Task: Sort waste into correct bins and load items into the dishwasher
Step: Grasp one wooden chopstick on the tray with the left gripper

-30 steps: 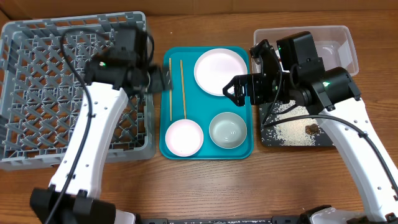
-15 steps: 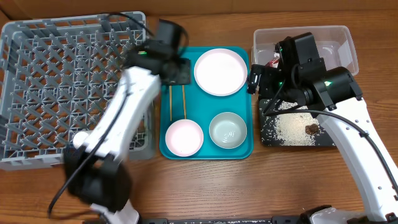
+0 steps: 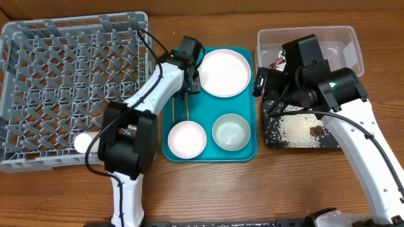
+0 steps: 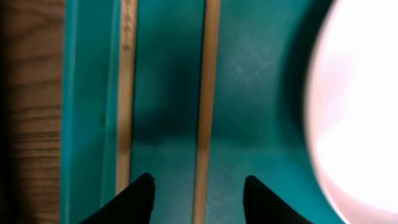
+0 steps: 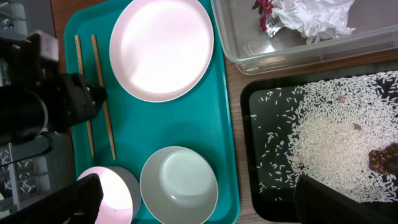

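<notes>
- The left claw (image 4: 199,193) is down low over the upper left end of the teal tray (image 3: 208,151). Its jaws are parted and hold nothing.
- One of the two chopsticks (image 4: 205,93) runs between the left claw's fingertips. The other lies just outside the left fingertip, along the tray's rim. I cannot tell whether the fingertips touch the tray.
- The plate (image 3: 223,72) sits at the tray's far right, just beside the left claw.
- The pink dish (image 3: 187,139) and the grey-green bowl (image 3: 231,132) sit side by side at the tray's near end. Both are upright and empty.
- The right claw (image 5: 202,193) hangs spread wide and empty, above the gap between the teal tray and the black tray (image 3: 271,135).
- The clear tub (image 3: 341,38) holds red scraps (image 5: 264,12) and a white paper wad (image 5: 311,18) at its left end.
- White grains (image 5: 329,130) and a brown lump (image 5: 385,158) lie in the black tray.
- The dish rack (image 3: 63,88) stands on the counter (image 3: 208,189) at the left. A small round white thing at its near right, probably the white cup (image 3: 82,142), sits inside it.
</notes>
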Controlling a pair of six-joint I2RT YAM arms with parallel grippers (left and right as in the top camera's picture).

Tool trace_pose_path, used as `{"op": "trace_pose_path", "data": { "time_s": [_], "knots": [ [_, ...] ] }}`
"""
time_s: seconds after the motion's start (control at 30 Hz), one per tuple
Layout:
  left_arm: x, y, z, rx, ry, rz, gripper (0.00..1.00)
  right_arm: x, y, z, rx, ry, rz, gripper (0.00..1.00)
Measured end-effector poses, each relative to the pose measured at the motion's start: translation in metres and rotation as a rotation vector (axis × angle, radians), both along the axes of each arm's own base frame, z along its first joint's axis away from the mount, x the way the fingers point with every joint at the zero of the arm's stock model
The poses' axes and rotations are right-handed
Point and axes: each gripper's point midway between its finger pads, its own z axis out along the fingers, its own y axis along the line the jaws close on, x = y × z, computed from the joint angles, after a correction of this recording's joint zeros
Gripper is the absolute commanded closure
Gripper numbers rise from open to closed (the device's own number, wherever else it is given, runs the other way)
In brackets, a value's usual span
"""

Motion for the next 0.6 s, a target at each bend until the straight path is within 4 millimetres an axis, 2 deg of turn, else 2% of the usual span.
{"op": "trace_pose_path", "data": {
  "time_s": [0.17, 0.3, 0.37, 0.43, 0.47, 0.6],
  "knots": [
    [-0.002, 0.0, -0.013, 0.005, 0.024, 0.001, 0.56, 0.0, 0.0, 0.0, 0.0, 0.0, 0.0, 0.0],
    [-0.002, -0.001, -0.014, 0.001, 0.027, 0.002, 0.63, 0.0, 0.0, 0.0, 0.0, 0.0, 0.0, 0.0],
    [-0.002, 0.0, -0.014, 0.001, 0.028, 0.005, 0.74, 0.0, 0.0, 0.0, 0.0, 0.0, -0.001, 0.0],
    [-0.004, 0.0, -0.016, 0.001, 0.032, 0.007, 0.93, 0.0, 0.0, 0.0, 0.0, 0.0, 0.0, 0.0],
    [-0.005, 0.0, -0.017, -0.002, 0.035, 0.012, 0.96, 0.0, 0.0, 0.0, 0.0, 0.0, 0.0, 0.0],
    [-0.006, 0.0, -0.018, -0.002, 0.037, 0.007, 0.96, 0.0, 0.0, 0.0, 0.0, 0.001, -0.001, 0.0]
  ]
}}
